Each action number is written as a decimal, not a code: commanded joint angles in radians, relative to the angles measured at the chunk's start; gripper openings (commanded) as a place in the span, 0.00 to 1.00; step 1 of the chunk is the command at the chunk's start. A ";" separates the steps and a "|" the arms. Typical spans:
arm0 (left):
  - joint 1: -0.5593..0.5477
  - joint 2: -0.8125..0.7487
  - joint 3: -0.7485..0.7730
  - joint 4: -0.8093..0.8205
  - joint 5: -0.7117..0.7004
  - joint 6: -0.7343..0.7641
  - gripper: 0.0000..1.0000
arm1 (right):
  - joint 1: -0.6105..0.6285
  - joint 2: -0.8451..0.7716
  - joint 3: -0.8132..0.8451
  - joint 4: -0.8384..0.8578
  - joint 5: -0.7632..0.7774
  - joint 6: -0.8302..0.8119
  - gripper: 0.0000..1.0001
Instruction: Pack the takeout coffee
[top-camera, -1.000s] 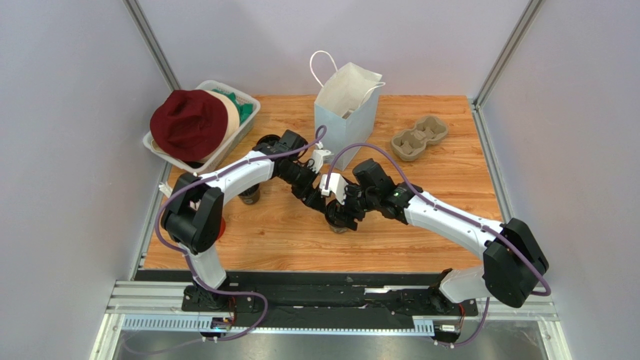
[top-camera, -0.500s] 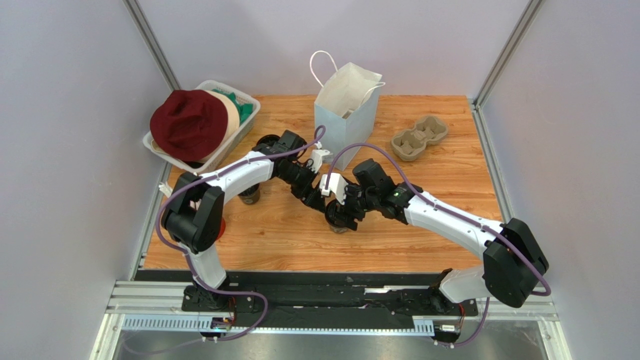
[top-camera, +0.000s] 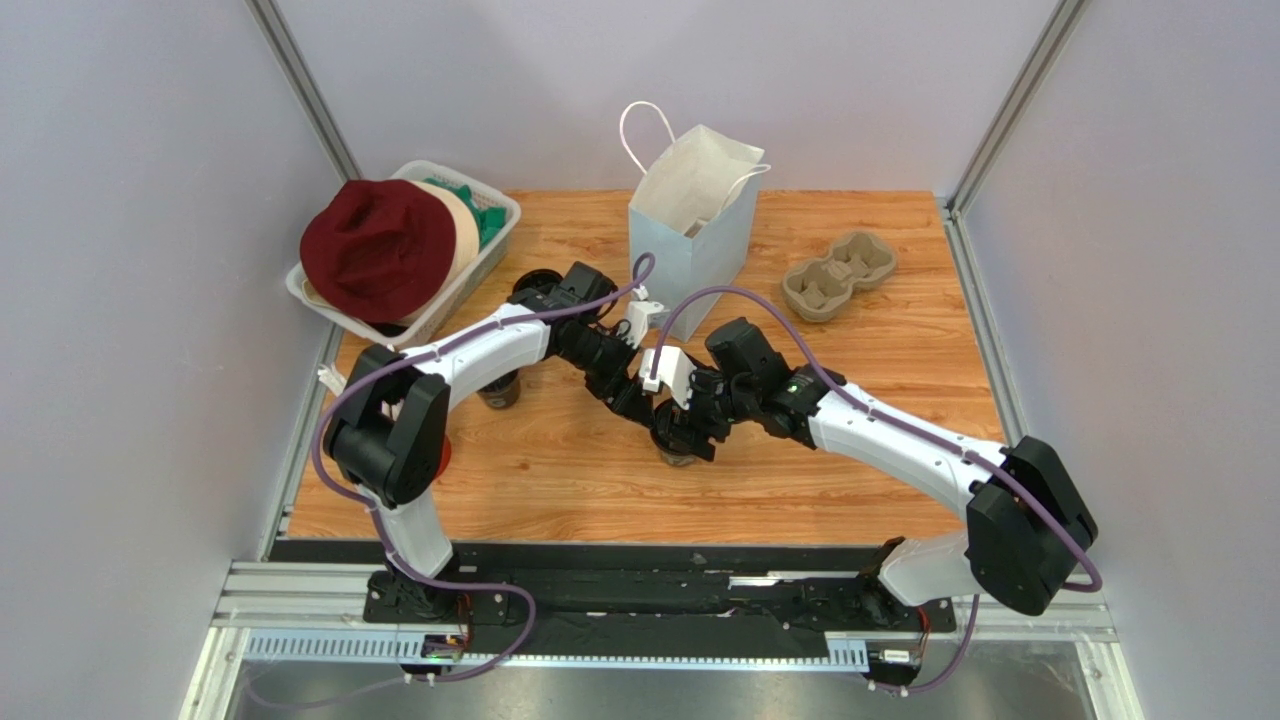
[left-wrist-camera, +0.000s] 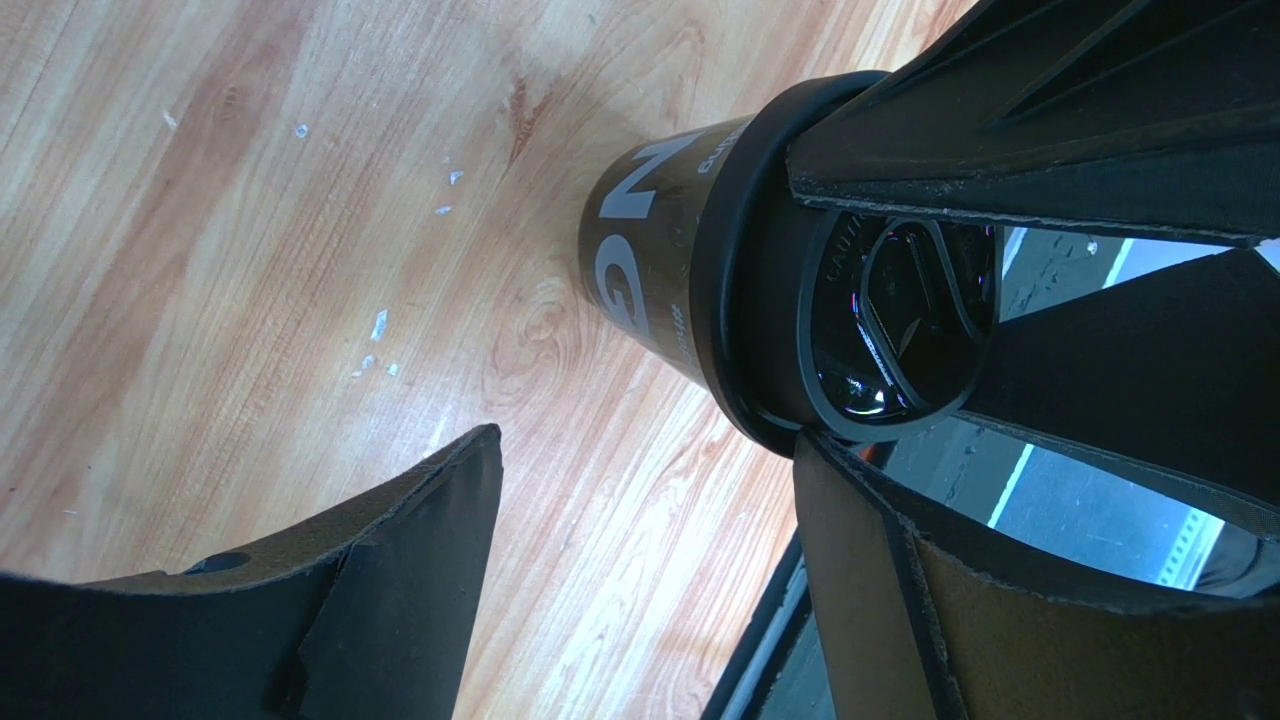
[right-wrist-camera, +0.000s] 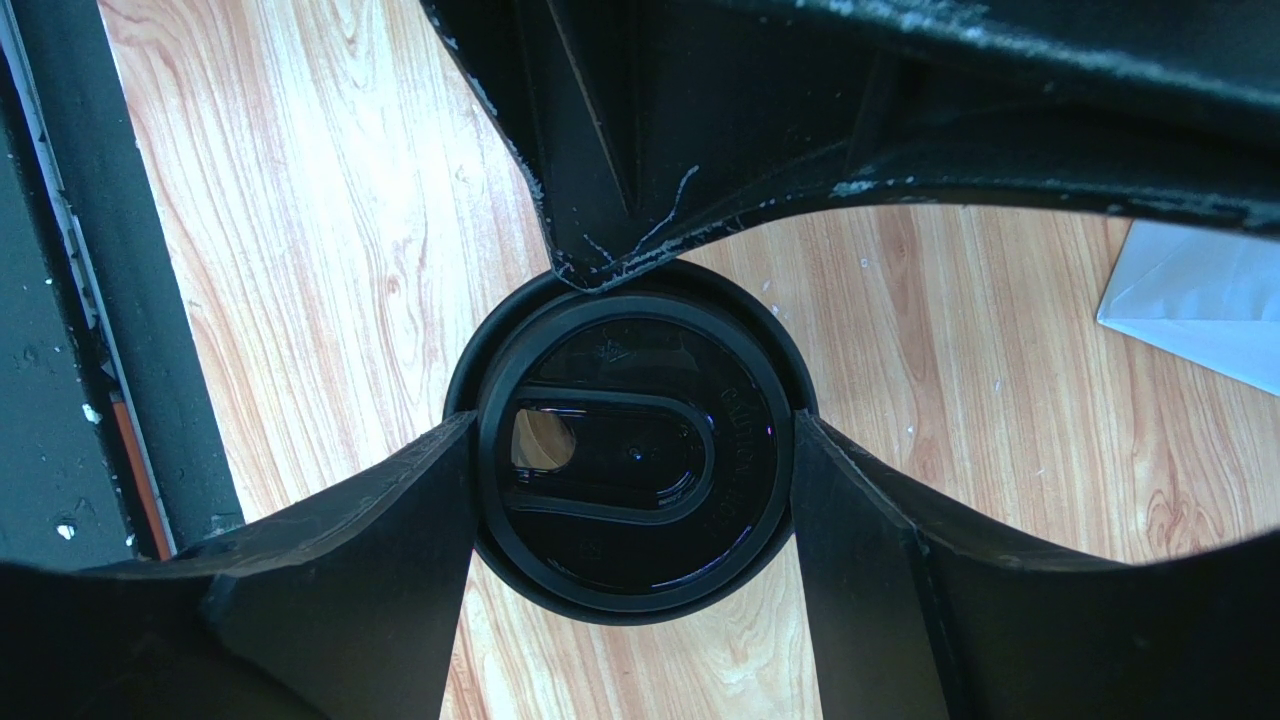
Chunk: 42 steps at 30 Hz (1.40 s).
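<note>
Right gripper (right-wrist-camera: 634, 443), jaws closed on the lid rim of the takeout coffee (left-wrist-camera: 639, 263), which stood upright on the table (top-camera: 541, 465) short of the paper bag (top-camera: 691, 225); left gripper (left-wrist-camera: 646, 450) spread wide, empty, one finger beside the lid, seemingly to steady it.

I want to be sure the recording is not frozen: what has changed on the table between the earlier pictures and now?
No clear change. The left claw stays open beside the takeout coffee, one finger at its lid, and the right claw stays closed on the lid. The coffee stands in the same spot; the paper bag and the pulp tray have not moved.
</note>
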 joint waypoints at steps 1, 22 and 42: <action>-0.020 0.013 -0.022 0.006 -0.075 0.031 0.78 | 0.003 0.080 -0.078 -0.184 0.090 -0.038 0.69; -0.116 0.119 -0.070 -0.017 -0.362 0.089 0.72 | 0.003 0.091 -0.078 -0.206 0.106 -0.041 0.69; -0.023 -0.116 0.148 -0.124 -0.080 0.108 0.86 | 0.000 0.010 -0.104 -0.195 0.115 -0.041 0.70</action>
